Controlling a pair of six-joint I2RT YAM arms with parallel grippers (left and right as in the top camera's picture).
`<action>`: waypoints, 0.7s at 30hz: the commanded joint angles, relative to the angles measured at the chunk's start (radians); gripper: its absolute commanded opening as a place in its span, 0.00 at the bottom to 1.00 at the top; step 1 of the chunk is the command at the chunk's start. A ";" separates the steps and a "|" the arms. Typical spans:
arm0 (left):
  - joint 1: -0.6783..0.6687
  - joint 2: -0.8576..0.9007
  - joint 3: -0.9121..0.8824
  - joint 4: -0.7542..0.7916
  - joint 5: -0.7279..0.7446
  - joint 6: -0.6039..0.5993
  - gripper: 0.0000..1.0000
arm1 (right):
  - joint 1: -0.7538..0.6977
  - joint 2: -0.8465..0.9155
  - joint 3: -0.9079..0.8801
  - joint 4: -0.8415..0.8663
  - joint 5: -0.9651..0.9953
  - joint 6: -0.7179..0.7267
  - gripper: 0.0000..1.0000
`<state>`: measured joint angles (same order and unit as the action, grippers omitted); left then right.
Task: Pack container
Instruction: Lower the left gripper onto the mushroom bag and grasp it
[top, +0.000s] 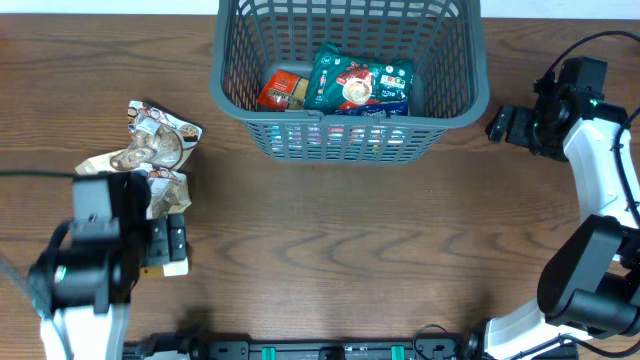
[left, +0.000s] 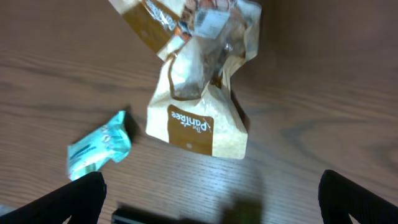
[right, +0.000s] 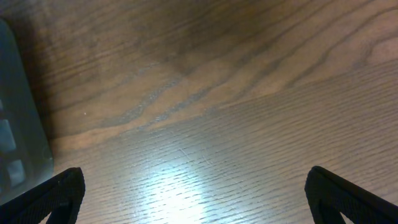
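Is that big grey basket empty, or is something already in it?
Partly filled. The container holds a teal packet and a red-orange packet, seen from overhead.

The dark grey plastic basket (top: 348, 123) stands upright at the far middle of the wooden table, its far edge cut off by the overhead view. It is rectangular, with lattice-slotted sides flaring up to a thick rim. Inside lie a teal snack packet (top: 358, 80) and, to its left, a red packet (top: 283, 92).

Left gripper (left: 211, 193) and right gripper (right: 194, 190), each with jaws spread wide, seemingly empty.
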<state>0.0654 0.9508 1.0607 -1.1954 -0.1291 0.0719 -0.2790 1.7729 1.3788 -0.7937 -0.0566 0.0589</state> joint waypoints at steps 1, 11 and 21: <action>0.032 0.122 -0.034 0.054 0.006 0.010 0.99 | 0.006 -0.012 -0.004 0.002 -0.008 -0.023 0.99; 0.087 0.458 -0.034 0.228 0.006 0.052 0.99 | 0.005 -0.012 -0.004 0.005 -0.008 -0.031 0.99; 0.087 0.598 -0.117 0.422 0.025 0.101 0.99 | 0.005 -0.012 -0.004 0.001 -0.008 -0.031 0.99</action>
<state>0.1478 1.5448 0.9913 -0.8013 -0.1173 0.1398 -0.2790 1.7729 1.3788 -0.7910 -0.0566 0.0406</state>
